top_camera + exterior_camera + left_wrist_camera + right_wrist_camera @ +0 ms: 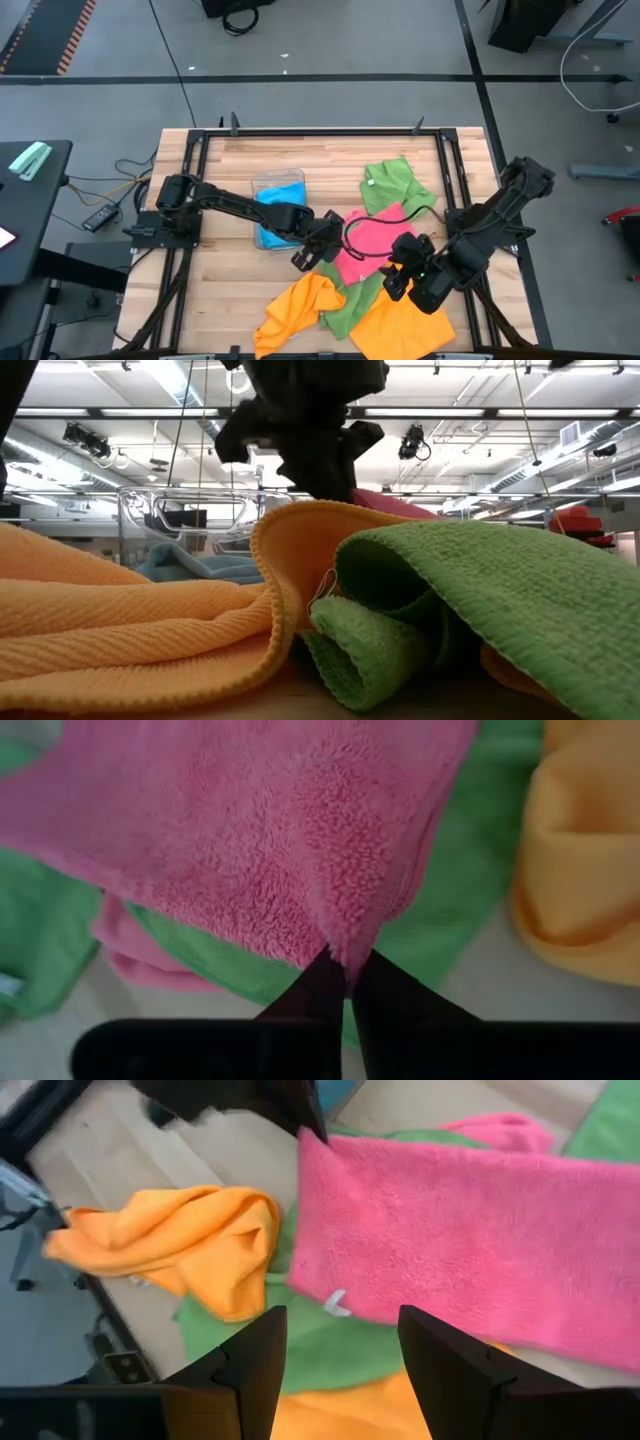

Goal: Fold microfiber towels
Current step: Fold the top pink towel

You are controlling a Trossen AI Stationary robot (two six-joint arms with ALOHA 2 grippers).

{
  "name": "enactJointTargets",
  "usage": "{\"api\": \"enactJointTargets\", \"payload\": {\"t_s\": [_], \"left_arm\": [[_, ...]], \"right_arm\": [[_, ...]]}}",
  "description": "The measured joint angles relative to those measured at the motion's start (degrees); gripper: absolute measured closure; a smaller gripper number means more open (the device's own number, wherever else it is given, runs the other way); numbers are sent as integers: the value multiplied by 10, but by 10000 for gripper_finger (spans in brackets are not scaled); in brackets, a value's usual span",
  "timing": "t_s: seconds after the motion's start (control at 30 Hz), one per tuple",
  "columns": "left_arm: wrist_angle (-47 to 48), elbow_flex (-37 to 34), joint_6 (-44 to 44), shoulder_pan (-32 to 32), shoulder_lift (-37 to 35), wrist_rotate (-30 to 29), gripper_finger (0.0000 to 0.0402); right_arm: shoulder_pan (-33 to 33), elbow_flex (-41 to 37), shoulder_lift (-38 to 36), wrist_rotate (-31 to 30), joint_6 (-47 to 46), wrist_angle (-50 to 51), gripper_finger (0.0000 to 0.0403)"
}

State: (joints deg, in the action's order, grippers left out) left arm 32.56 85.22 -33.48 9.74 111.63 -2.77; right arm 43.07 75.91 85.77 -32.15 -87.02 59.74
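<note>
A pink towel [375, 240] lies half-lifted at the table's centre. My left gripper [330, 243] is shut on its left corner, and the pink towel [300, 830] hangs from the pinched fingertips [345, 970]. My right gripper [340, 1365] moves part open high above the pink towel's [470, 1240] near edge with nothing between its fingers [250, 1370]. My right gripper [392, 275] shows at the towel's front right in the high view. Beneath lie a green towel [350, 300] and two orange towels [300, 305] [400, 325]. Another green towel [395, 185] lies behind.
A small clear tray [278, 182] holding a blue towel [275, 205] stands left of centre, under the left arm. An orange towel [120, 620] and a green towel [480, 590] fill the low view. Bare wood shows at the table's front left [225, 290].
</note>
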Motion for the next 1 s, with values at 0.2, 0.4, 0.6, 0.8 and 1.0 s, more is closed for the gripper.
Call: {"api": "enactJointTargets", "payload": {"t_s": [0.2,0.4,0.6,0.8,1.0], "left_arm": [[40,35,59,-6,0,35,387],[50,62,98,-15,-1,51,369],[49,82,138,-30,-1,91,392],[35,85,170,-48,0,92,372],[2,85,224,-58,5,91,380]], "right_arm": [[-22,-82,8,-3,16,-131,198],[-49,-120,16,-6,47,-186,185],[-61,-145,18,-10,83,-238,160],[-78,-137,18,-10,142,-252,139],[-100,-137,18,-15,174,-248,139]]}}
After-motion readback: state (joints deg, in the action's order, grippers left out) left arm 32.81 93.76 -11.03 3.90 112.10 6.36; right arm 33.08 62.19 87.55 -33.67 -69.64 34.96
